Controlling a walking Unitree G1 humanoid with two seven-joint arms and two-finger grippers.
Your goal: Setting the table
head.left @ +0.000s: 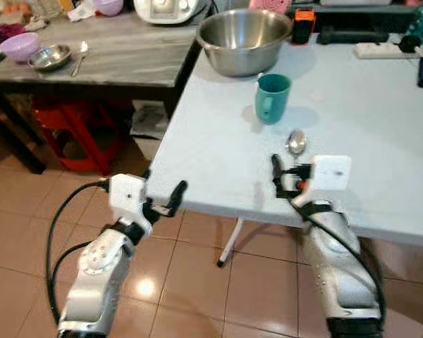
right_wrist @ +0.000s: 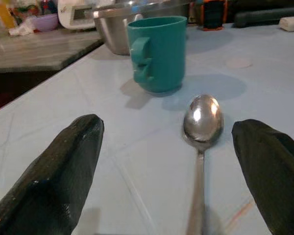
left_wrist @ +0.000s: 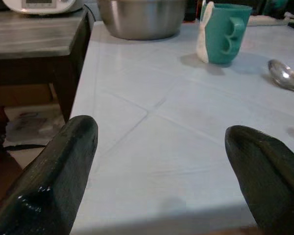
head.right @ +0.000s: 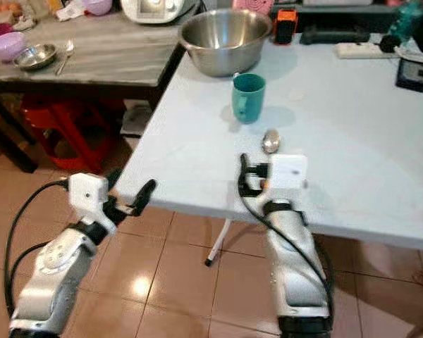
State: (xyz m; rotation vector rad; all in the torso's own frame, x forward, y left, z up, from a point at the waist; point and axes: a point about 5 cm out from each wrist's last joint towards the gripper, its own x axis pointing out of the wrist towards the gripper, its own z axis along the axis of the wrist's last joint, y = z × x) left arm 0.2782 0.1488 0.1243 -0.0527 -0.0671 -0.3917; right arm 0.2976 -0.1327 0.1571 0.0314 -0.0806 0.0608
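At table (head.left: 381, 141) edge, right gripper (right_wrist: 171, 161) spread around spoon (right_wrist: 202, 127), left gripper (left_wrist: 161, 166) spread.

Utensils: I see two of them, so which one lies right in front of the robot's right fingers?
The spoon on the pale blue table, just in front of the teal mug, between the open right fingers. The fork lies beside a small steel bowl on the wooden table.

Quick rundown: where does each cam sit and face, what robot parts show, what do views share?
Head, both eyes: look forward and down at the white table; both arms show.
Left wrist: at the table edge, faces bowl and cup; open black fingers.
Right wrist: low over the table, faces spoon; open fingers.
Shared: cup, bowl, spoon.
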